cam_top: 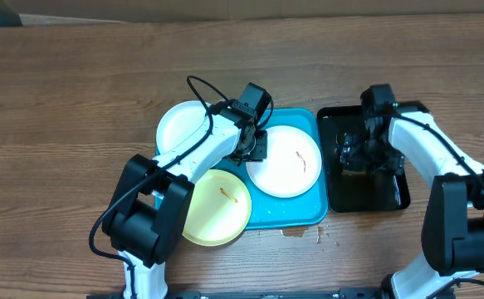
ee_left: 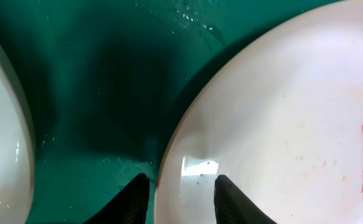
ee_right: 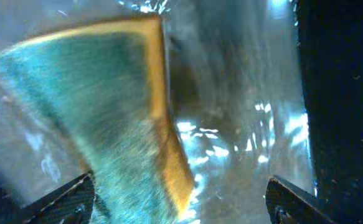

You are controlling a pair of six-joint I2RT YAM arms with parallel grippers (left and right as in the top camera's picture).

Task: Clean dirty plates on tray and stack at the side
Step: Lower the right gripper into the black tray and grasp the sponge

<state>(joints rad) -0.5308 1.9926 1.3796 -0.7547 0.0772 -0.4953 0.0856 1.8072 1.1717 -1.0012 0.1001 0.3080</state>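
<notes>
Three plates lie on the turquoise tray point(cam_top: 295, 213). One white plate point(cam_top: 183, 124) hangs over the tray's back left corner. A white plate with a red-brown smear point(cam_top: 287, 162) lies at the right, and a pale yellow plate point(cam_top: 217, 209) with a small smear lies at the front. My left gripper point(cam_top: 256, 151) is down at the smeared plate's left rim. In the left wrist view the gripper point(ee_left: 181, 182) straddles that rim point(ee_left: 169, 155): one finger over the tray point(ee_left: 106, 81), the other over the plate point(ee_left: 281, 124), with gaps on both sides. My right gripper point(cam_top: 364, 156) is open.
A glossy black tray point(cam_top: 366, 198), wet inside, stands right of the turquoise one. In the right wrist view a green-and-yellow sponge point(ee_right: 106, 99) lies in the water ahead of the wide-open right gripper point(ee_right: 181, 180), nearer its left finger. Small wet spots point(cam_top: 320, 237) mark the table in front.
</notes>
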